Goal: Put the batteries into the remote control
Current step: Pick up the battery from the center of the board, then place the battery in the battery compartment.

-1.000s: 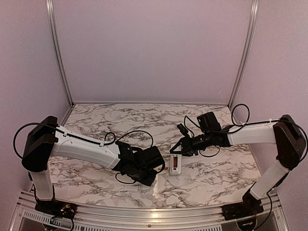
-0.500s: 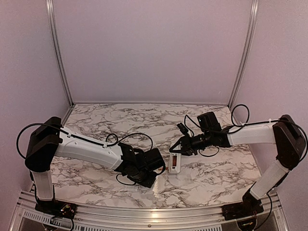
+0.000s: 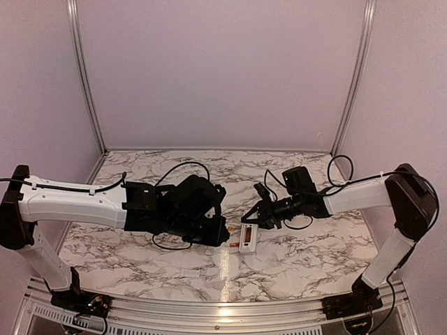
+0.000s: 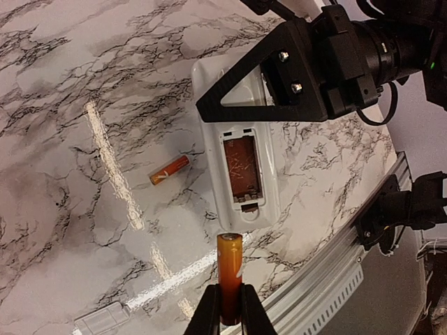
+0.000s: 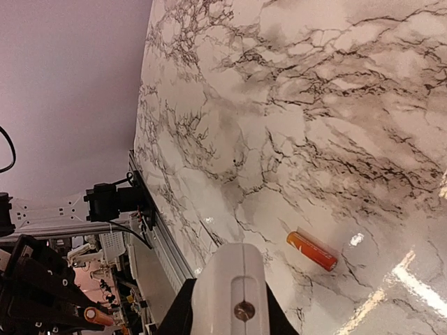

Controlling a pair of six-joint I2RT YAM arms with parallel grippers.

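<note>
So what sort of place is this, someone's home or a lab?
Most likely a robot test cell, not a home: two arms bolted to an aluminium rail, a marble-patterned tabletop, and plain lilac panels enclosing it.

The top camera overlooks the white black-veined marble tabletop (image 3: 140, 164) from behind; both close wrist cameras share the loose orange-red cylindrical battery (image 4: 168, 170).

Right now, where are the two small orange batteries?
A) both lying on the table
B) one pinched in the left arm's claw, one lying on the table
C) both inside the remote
B: the left gripper pinches one battery; the other battery lies on the table beside the remote control.
</note>
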